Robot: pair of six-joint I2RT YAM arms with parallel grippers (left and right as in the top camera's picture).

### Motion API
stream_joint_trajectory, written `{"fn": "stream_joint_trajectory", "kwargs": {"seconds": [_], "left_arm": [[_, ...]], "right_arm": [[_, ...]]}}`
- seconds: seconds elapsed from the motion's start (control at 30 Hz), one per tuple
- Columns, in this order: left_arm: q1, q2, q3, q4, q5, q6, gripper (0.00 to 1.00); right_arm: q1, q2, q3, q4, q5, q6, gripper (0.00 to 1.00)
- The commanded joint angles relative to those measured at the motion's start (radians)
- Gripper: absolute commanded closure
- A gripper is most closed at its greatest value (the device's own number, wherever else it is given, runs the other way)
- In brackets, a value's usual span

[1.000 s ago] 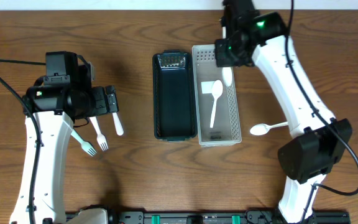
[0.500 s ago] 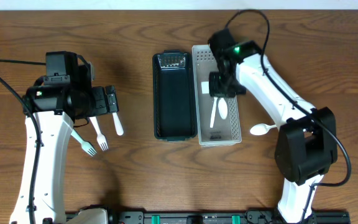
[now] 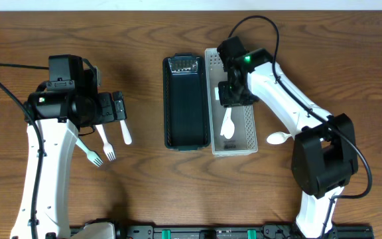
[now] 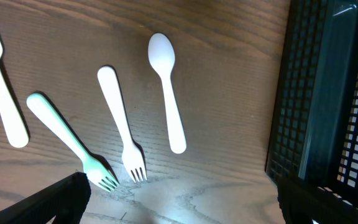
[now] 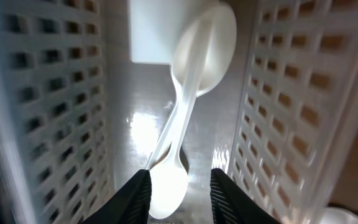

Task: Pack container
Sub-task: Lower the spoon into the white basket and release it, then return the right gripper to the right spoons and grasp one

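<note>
My right gripper (image 3: 234,93) is low inside the white basket (image 3: 251,129). In the right wrist view its jaws (image 5: 182,196) stand a little apart. A white spoon (image 5: 166,186) lies with its bowl below them, touching neither finger. Its handle crosses a second white spoon (image 5: 213,53) on the basket floor. The black basket (image 3: 186,106) stands beside it, empty. My left gripper (image 3: 118,106) is open and empty above a white spoon (image 4: 166,93), a white fork (image 4: 122,124) and a mint fork (image 4: 73,143).
Another white fork (image 4: 2,93) lies at the far left of the left wrist view. One more white spoon (image 3: 280,137) lies on the wood right of the white basket. The black basket's mesh wall (image 4: 303,93) is close on the left gripper's right.
My right gripper came from above the white basket's far end down into it with the spoon. The spoon now lies lower in the basket. The left arm has not moved.
</note>
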Motion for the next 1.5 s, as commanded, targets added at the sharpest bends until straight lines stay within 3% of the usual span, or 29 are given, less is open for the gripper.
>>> {"fn": "stream_joint_trajectory", "kwargs": {"seconds": [0.0,0.13,0.23,0.33,0.43,0.53,0.6,0.7,0.83,1.0,1.13,1.27,1.37,1.47], "left_arm": [[0.005,0.002,0.019,-0.003,0.006,0.011,0.02],[0.005,0.002,0.019,-0.006,0.006,0.011,0.02],[0.005,0.002,0.019,-0.006,0.006,0.011,0.02],[0.005,0.002,0.019,-0.006,0.006,0.011,0.02],[0.005,0.002,0.019,-0.006,0.006,0.011,0.02],[0.005,0.002,0.019,-0.006,0.006,0.011,0.02],[0.005,0.002,0.019,-0.006,0.006,0.011,0.02],[0.005,0.002,0.019,-0.005,0.006,0.011,0.02],[0.005,0.002,0.019,-0.006,0.006,0.011,0.02],[0.005,0.002,0.019,-0.006,0.006,0.011,0.02],[0.005,0.002,0.019,-0.006,0.006,0.011,0.02],[0.005,0.002,0.017,-0.006,0.006,0.012,0.02],[0.005,0.002,0.016,-0.005,0.006,0.011,0.02],[0.005,0.002,0.016,-0.005,0.006,0.011,0.02]], "right_arm": [[-0.042,-0.039,0.166,-0.023,0.060,-0.038,0.70],[-0.149,-0.088,0.358,-0.117,0.145,0.042,0.68],[-0.274,-0.139,0.454,-0.196,0.148,0.092,0.50],[-0.384,-0.180,0.458,-0.262,0.136,0.073,0.43],[-0.467,-0.185,0.456,-0.355,0.097,-0.129,0.41],[-0.511,-0.185,0.438,-0.449,0.047,-0.223,0.40],[-0.516,-0.185,0.423,-0.500,0.040,-0.287,0.39],[-0.496,-0.186,0.386,-0.534,0.032,-0.493,0.34],[-0.477,-0.190,0.320,-0.522,-0.125,-0.695,0.25],[-0.475,-0.193,0.230,-0.501,-0.150,-0.719,0.23],[-0.474,-0.210,0.106,-0.457,-0.150,-0.669,0.22],[-0.474,-0.246,-0.027,-0.396,-0.148,-0.529,0.15],[-0.474,-0.296,-0.116,-0.340,-0.107,-0.288,0.12],[-0.474,-0.368,-0.203,-0.333,-0.070,0.093,0.10]]}}
